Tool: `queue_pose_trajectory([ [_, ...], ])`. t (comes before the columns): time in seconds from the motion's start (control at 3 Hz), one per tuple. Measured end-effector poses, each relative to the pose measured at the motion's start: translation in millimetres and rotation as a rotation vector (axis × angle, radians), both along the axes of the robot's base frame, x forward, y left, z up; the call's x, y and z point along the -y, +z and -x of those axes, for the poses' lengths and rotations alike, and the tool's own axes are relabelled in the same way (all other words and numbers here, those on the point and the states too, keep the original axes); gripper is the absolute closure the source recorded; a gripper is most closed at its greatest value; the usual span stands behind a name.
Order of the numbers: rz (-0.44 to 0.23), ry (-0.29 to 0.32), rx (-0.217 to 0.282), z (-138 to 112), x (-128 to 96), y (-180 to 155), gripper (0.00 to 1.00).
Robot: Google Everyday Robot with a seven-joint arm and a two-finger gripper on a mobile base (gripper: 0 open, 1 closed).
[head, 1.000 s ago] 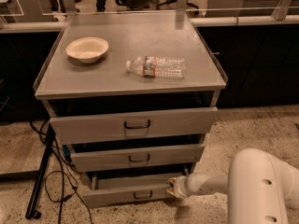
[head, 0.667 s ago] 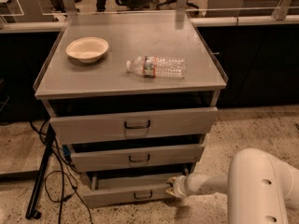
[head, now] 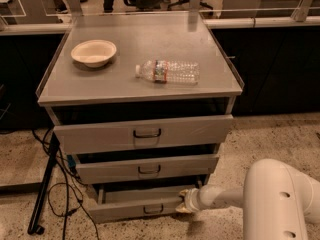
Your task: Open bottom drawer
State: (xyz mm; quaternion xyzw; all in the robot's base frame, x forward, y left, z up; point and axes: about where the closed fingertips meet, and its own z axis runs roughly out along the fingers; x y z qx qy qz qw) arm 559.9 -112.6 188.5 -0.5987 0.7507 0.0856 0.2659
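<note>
The bottom drawer (head: 125, 209) is the lowest and shortest-fronted of three grey drawers, with a small dark loop handle (head: 153, 209) at its centre. It stands pulled out a little, its inside showing above the front. My gripper (head: 186, 202) is at the right end of the drawer front, touching its top right corner. The white arm (head: 280, 194) reaches in from the lower right.
The middle drawer (head: 145, 168) and the top drawer (head: 142, 132) stand slightly open above. On the cabinet top (head: 135, 39) lie a cream bowl (head: 93, 52) and a plastic bottle (head: 168, 71) on its side. A black stand and cables (head: 45, 189) are at the left.
</note>
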Motion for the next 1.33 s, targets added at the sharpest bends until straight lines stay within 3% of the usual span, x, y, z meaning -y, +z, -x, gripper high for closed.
queue_pose_trajectory([
  [1.0, -0.033, -0.021, -0.028, 18.2, 16.5, -0.6, 1.00],
  [1.33, -0.033, -0.021, -0.028, 18.3, 16.5, -0.6, 0.81],
])
